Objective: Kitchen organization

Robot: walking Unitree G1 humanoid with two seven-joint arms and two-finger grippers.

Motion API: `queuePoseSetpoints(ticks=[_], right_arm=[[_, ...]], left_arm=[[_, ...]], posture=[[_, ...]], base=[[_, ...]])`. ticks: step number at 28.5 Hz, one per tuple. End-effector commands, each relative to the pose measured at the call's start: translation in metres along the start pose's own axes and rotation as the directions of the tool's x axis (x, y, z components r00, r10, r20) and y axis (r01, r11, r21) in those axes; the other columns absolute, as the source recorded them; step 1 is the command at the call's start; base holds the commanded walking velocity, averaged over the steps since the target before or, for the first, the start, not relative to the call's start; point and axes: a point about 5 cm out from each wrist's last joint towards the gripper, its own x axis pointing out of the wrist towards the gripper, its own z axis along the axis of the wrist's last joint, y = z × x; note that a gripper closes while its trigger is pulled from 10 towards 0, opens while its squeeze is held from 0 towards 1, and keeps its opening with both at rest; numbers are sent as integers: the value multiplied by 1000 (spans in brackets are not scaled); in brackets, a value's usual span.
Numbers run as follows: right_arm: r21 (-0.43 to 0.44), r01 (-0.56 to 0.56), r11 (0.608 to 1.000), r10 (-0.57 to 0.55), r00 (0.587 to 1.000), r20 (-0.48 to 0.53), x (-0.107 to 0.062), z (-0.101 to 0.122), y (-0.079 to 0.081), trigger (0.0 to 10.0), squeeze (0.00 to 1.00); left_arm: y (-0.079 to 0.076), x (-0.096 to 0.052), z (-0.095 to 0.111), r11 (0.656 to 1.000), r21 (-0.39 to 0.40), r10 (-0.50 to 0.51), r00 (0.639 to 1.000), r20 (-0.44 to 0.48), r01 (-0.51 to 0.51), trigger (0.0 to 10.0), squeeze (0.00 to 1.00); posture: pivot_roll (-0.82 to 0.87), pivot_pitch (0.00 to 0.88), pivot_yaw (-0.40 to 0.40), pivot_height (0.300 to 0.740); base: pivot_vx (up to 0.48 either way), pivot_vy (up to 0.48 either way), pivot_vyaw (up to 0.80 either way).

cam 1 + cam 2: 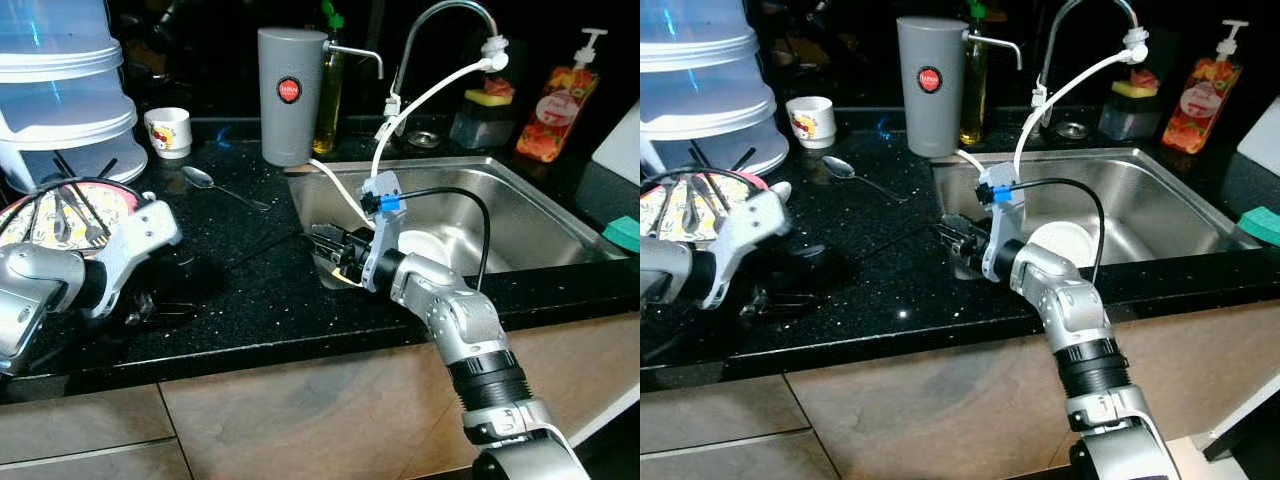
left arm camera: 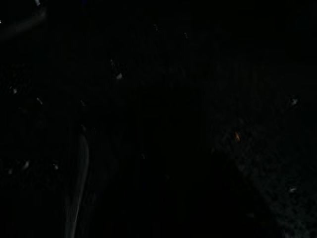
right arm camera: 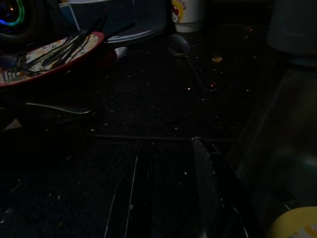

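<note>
R tool [image 1: 325, 250] sits low at the sink [image 1: 520, 215] edge on the black bench [image 1: 250, 290]; it's open and not gripping anything. L tool [image 1: 150, 305] is down on the bench by the cutlery plate [image 1: 25, 225], state unclear. Spoon [image 1: 200, 178] lies loose near the cup [image 1: 168, 131]. Risks: R wrist cable snags the tap hose [image 1: 420, 100]; L arm sweep knocks cutlery off the plate.
</note>
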Motion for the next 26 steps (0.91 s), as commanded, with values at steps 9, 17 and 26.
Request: queuePoseSetpoints(ticks=[9, 17, 26], right_arm=[[2, -3, 1000, 3, 1000, -20, -2, -2, 1, 10000, 0], [18, 9, 1000, -9, 1000, -11, -2, -1, 0, 10000, 0], [120, 110, 987, -119, 990, 72, -4, 10, -14, 10000, 0]], left_arm=[[0, 9, -14, 1000, 2, 25, 998, -60, -25, 0, 0], [11, 8, -2, 993, 6, 115, 993, 33, -116, 0, 0], [30, 0, 49, 965, -152, 259, 859, 442, -213, 0, 0]], posture=[[118, 84, -49, 740], [118, 81, -49, 740], [118, 79, -49, 740]], base=[[0, 0, 0], [0, 0, 0], [0, 0, 0]])
